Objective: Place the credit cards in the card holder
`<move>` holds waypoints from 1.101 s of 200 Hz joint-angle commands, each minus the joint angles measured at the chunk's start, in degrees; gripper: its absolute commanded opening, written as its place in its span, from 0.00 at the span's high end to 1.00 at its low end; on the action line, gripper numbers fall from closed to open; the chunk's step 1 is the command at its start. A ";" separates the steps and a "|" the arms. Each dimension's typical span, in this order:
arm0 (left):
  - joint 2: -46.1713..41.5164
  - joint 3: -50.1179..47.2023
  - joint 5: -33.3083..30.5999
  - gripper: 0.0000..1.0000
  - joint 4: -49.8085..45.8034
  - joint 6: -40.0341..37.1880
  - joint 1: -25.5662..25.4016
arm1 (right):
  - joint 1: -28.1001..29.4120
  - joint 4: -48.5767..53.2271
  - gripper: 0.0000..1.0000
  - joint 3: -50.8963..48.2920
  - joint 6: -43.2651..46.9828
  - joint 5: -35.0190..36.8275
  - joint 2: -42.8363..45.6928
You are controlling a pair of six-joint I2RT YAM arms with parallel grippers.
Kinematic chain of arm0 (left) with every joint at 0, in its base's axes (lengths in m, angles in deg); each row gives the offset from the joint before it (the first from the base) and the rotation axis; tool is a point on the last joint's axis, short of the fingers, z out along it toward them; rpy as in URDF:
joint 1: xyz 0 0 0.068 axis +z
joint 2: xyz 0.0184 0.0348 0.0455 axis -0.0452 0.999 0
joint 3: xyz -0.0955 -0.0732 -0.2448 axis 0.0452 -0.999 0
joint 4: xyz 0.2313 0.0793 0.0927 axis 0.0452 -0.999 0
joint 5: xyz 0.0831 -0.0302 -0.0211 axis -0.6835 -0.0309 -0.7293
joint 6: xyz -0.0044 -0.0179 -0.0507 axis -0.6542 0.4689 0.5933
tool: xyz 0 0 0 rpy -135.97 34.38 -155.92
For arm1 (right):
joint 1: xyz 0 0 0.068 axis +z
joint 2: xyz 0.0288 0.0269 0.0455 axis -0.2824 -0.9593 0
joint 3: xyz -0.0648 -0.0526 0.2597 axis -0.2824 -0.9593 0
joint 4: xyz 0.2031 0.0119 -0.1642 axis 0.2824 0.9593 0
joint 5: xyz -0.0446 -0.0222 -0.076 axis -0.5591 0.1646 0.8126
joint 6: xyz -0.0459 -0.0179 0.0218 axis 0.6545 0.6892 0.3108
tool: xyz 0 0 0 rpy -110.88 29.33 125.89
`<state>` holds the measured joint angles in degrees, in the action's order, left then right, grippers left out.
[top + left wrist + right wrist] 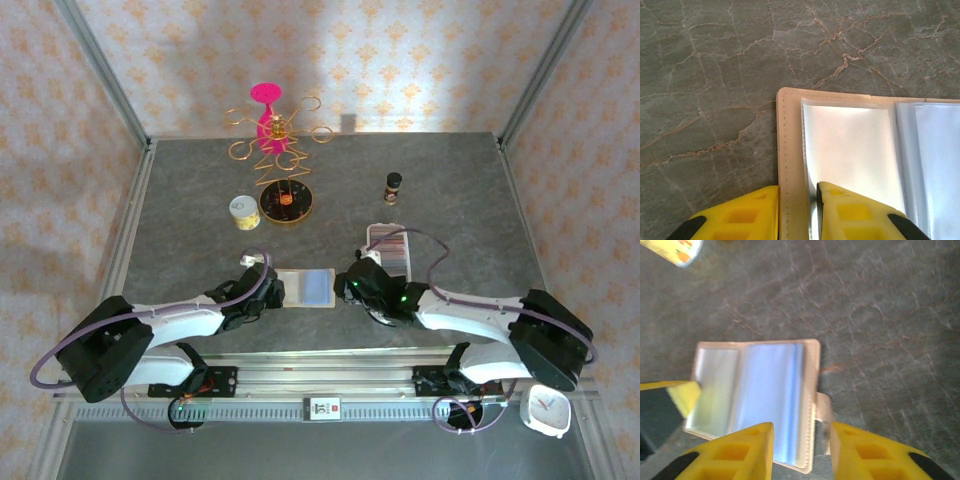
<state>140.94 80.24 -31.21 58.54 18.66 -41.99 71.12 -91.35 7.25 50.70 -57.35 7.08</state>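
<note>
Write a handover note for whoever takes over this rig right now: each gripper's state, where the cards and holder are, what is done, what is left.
Left gripper: fingers straddle the holder at its left edge, with a narrow gap; grip unclear.
Right gripper: open, over the holder's right edge and snap tab.
The holder lies open on the table between the grippers. The cards sit in the white tray just beyond the right gripper.
Done: holder opened; its sleeves look empty.
Left: every card has yet to go in.
</note>
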 commanded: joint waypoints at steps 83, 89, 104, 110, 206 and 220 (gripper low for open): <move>-1.39 -2.03 1.69 0.85 2.27 -0.14 -0.33 | 1.18 -8.46 0.83 9.31 2.91 -13.68 -10.86; -1.79 -2.14 1.76 0.85 2.20 -0.05 -0.33 | 1.48 -9.07 0.84 9.96 2.73 -14.18 -12.16; -2.68 -2.27 1.53 0.83 1.96 0.37 -0.31 | 2.03 -10.01 0.85 11.67 2.69 -14.88 -15.24; -2.90 -2.43 1.35 0.82 1.89 0.46 -0.33 | 2.06 -9.97 0.87 12.29 2.44 -14.93 -16.53; -7.33 -1.87 -3.04 0.68 -1.50 2.71 -0.33 | 2.49 -7.72 0.93 17.20 2.08 -16.56 -29.27; -8.76 -2.06 -2.75 0.61 -1.21 3.09 -0.33 | 2.74 -6.46 0.93 17.88 2.41 -16.35 -30.72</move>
<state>134.93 78.42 -31.67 58.83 20.26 -41.99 73.11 -99.81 23.07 53.00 -73.94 -21.49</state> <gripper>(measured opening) 0.333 0.068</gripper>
